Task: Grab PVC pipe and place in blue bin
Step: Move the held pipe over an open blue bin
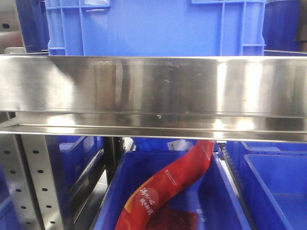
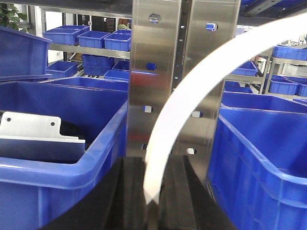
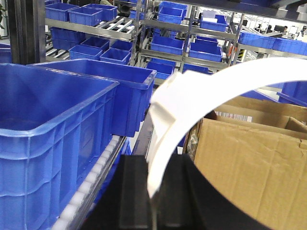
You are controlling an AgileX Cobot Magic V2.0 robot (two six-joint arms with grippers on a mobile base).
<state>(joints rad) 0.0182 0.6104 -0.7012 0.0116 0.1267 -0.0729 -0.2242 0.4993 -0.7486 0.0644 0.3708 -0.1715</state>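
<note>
The PVC pipe is not in view in any frame. In the left wrist view, my left gripper (image 2: pixel 152 191) has its black fingers closed together. A flat white curved band (image 2: pixel 192 96) ends at their seam and arcs up to the right. It stands between a blue bin (image 2: pixel 72 167) on the left and another blue bin (image 2: pixel 249 163) on the right. My right gripper (image 3: pixel 153 191) is likewise shut, with a similar white band (image 3: pixel 201 91) rising from its seam. Whether either band is pinched, I cannot tell. A large blue bin (image 3: pixel 57 124) stands left of it.
A steel shelf beam (image 1: pixel 153 91) fills the front view, with a blue crate (image 1: pixel 153 24) above. Below it, a bin (image 1: pixel 225 191) holds a red packet (image 1: pixel 168 187). A steel upright (image 2: pixel 158 72) stands just ahead of the left gripper. A cardboard box (image 3: pixel 249 158) is right of the right gripper.
</note>
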